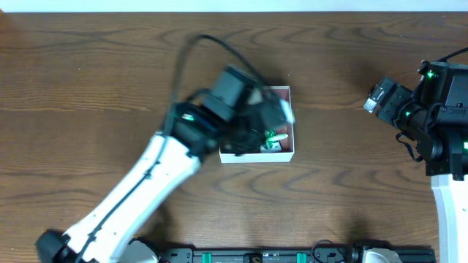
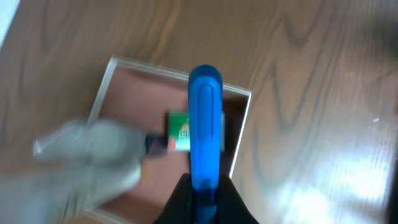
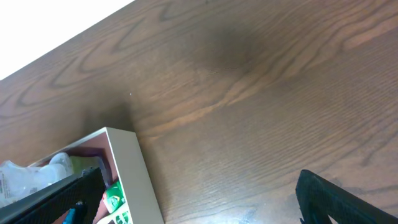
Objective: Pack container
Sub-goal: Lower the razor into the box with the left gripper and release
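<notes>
The container is a square white-walled box with a pinkish-brown floor, at the table's middle. My left gripper hovers over it, shut on a long blue stick-shaped item that points out over the box. In the left wrist view the container holds a small green packet and blurred clear plastic bottles; the jaws clamp the blue item's base. My right gripper is open and empty, well right of the box. Its view shows the container wall and the green packet.
Bare brown wood table lies all around the box. The right arm's body stands at the right edge. A black rail runs along the front edge.
</notes>
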Robot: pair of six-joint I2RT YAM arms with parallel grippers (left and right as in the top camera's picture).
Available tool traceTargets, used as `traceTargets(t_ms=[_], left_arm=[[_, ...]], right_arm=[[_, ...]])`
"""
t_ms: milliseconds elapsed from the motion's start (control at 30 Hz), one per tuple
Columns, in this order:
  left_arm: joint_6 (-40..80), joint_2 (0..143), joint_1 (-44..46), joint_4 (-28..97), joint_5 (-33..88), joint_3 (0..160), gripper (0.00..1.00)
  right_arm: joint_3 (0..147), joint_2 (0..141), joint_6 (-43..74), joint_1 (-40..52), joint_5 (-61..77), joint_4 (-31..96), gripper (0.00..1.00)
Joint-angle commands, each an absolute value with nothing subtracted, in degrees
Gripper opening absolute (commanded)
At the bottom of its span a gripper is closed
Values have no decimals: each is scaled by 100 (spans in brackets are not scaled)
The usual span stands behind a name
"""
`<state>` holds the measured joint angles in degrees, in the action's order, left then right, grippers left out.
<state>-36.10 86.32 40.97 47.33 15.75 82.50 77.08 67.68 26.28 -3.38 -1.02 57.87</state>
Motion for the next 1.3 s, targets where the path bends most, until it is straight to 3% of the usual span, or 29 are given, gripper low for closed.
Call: traceTargets(t_ms=[0,200,233,267,300,400,700,967,1100,1267], left_arm=[[-4027,9216,4338,4589,1057,8075,6],[-4023,10208,4368,4313,958,8075,8],[-4010,10272,4370,4272,958,8075,17],[-3951,10296,4368,4226,952,8075,34],[-3883,10294,4368,4193,928,8077,41],[-3548,10141,4351,4189,659,8189,51],[-2392,8897,3750,5103,185,8313,52],[-478,8761,1573,5758,294,8047,51],[-521,9170,945,5533,1017,7658,52],[-801,9880,897,5433,1116,7428,53]], right_arm=[[7756,6777,2545,-373,-104,5793,99],[7756,6777,2545,-373,-104,5793,99],[7756,6777,2545,-373,-104,5793,99],[7756,6777,2545,-373,-104,5793,99],[7756,6777,2545,-373,-104,5793,99],[7756,6777,2545,-373,-104,5793,99],[7756,6777,2545,-373,-104,5793,99],[7756,6779,2545,-373,-104,5793,99],[7756,6777,2545,-373,-104,5793,99],[7756,6777,2545,-373,-104,5793,99]])
